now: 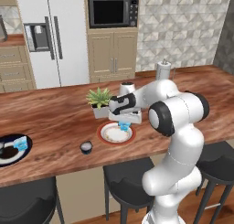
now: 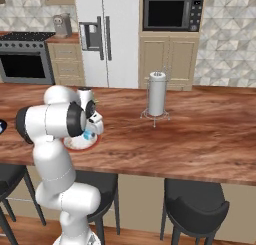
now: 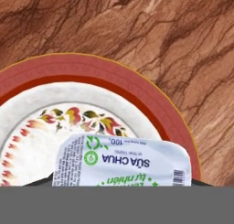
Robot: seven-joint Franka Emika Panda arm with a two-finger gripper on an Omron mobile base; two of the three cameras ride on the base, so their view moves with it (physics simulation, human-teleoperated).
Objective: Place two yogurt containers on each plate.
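I hold a light blue yogurt cup (image 3: 121, 161) over the red-rimmed plate (image 1: 101, 136), my gripper (image 1: 124, 124) pinching it so it lands in the cream centre. The dark round cup (image 1: 86, 147) waits on the counter (image 1: 55, 122) nearby.

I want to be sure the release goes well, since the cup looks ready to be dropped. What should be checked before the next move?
1. Light blue squarish yogurt cup held in the gripper: ok.
2. Cup over the red-rimmed plate with cream centre: ok.
3. Cup touching the plate: cannot tell.
4. Landing spot on the plate free: ok.
5. Dark round yogurt cup with pale top on a plate: not ok, it stands on the wooden counter.
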